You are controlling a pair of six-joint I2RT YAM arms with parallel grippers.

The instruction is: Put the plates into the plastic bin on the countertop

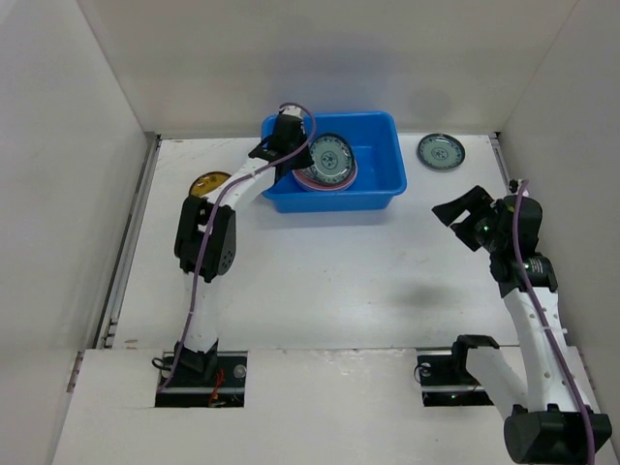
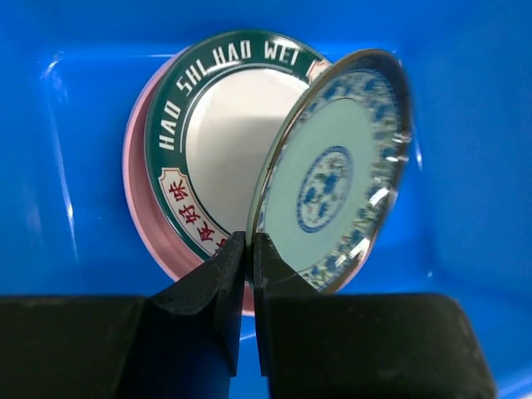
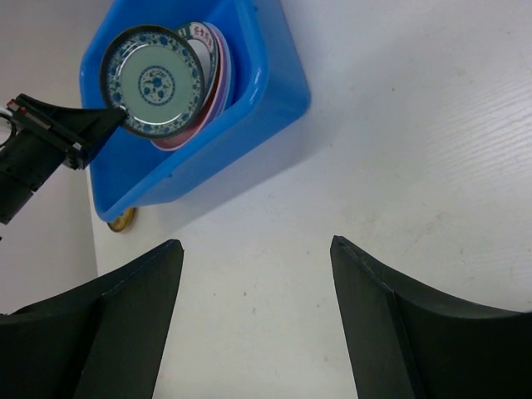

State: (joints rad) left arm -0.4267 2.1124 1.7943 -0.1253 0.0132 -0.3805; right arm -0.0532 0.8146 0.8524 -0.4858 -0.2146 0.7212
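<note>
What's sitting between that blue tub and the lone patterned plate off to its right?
Nothing. The top view shows only bare white countertop between the blue bin and the lone plate.

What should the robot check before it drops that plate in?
1. Grip: the left gripper is shut on the rim of the plate: ok.
2. Place: the plate is above the bin: ok.
3. Lying flat: not ok, the plate stands tilted on edge.
4. Touching the stack below: cannot tell.
5. The right gripper is open and away from the bin: ok.
</note>
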